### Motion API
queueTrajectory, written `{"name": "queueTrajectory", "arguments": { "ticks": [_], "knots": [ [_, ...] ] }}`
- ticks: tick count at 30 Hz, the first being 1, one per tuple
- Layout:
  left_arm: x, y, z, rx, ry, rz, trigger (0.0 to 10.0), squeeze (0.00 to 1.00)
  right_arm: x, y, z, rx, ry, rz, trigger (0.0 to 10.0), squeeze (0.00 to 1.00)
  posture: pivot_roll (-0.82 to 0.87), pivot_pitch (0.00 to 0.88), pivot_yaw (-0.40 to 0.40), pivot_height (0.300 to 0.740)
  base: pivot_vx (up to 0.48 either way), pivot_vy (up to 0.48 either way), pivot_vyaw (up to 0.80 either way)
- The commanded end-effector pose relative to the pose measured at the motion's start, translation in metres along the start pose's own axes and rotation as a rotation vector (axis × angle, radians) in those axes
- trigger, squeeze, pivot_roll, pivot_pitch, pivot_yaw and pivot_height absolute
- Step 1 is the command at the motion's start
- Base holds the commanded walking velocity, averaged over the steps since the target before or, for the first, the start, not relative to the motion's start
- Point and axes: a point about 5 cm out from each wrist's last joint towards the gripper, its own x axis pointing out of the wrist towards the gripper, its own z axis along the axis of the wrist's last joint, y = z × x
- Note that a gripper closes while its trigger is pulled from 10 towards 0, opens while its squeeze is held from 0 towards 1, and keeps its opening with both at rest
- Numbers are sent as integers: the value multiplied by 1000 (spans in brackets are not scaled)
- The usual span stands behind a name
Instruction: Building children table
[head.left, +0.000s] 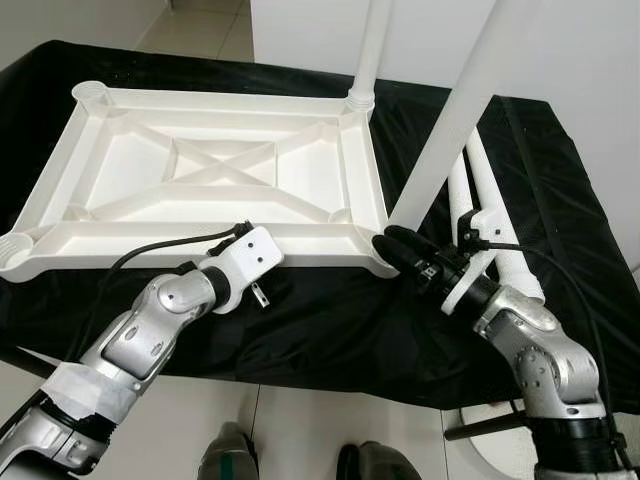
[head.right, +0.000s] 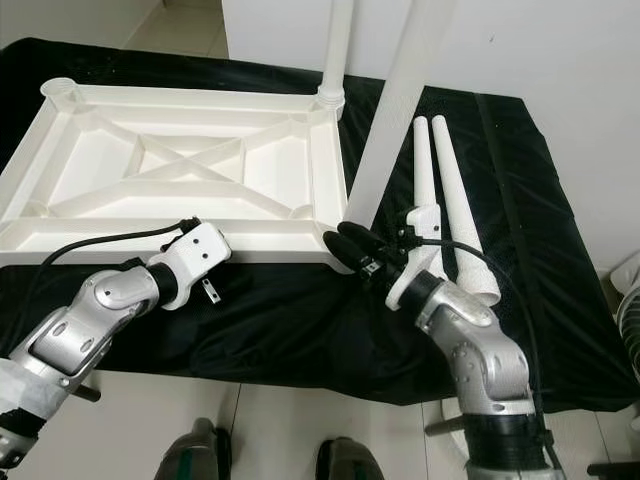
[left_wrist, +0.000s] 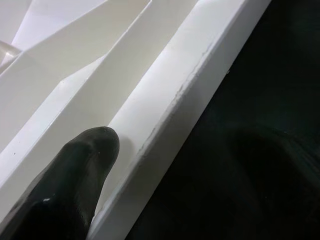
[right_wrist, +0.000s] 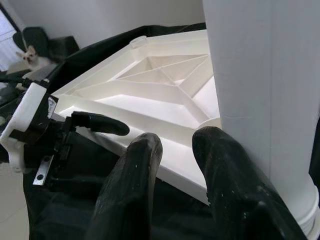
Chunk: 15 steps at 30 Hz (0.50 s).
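The white plastic tabletop (head.left: 210, 98) lies upside down on a black cloth. One white leg (head.left: 372, 40) stands upright in its far right corner. A second white leg (head.left: 455, 110) leans over the near right corner, and I cannot tell whether its lower end is seated there. My right gripper (head.left: 392, 243) is at that lower end. In the right wrist view its fingers (right_wrist: 140, 165) are slightly apart with nothing between them, and the leg (right_wrist: 260, 100) passes just beside them. My left gripper (head.left: 245, 235) rests at the tabletop's near rim (left_wrist: 165, 95), tucked behind its white wrist housing.
Two more loose white legs (head.right: 445, 190) lie side by side on the cloth (head.left: 330, 320) to the right of the tabletop. The cloth's front edge hangs just before me, with pale floor tiles and my feet (head.left: 230, 455) below. A white wall stands behind.
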Motion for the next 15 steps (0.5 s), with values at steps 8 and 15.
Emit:
{"name": "queueTrajectory", "arguments": {
  "ticks": [8, 15],
  "knots": [
    [4, -29, -3, -48, 20, -175, 10000, 0, -4, -36, 6, -42, 42, 13, 10000, 0, 63, 91, -27, 740, 0, 0, 0],
    [5, -33, 14, -72, -34, -179, 10000, 0, 13, -49, 3, -118, -1, -57, 10000, 0, 72, 93, -24, 740, 0, 0, 0]
  ]
}}
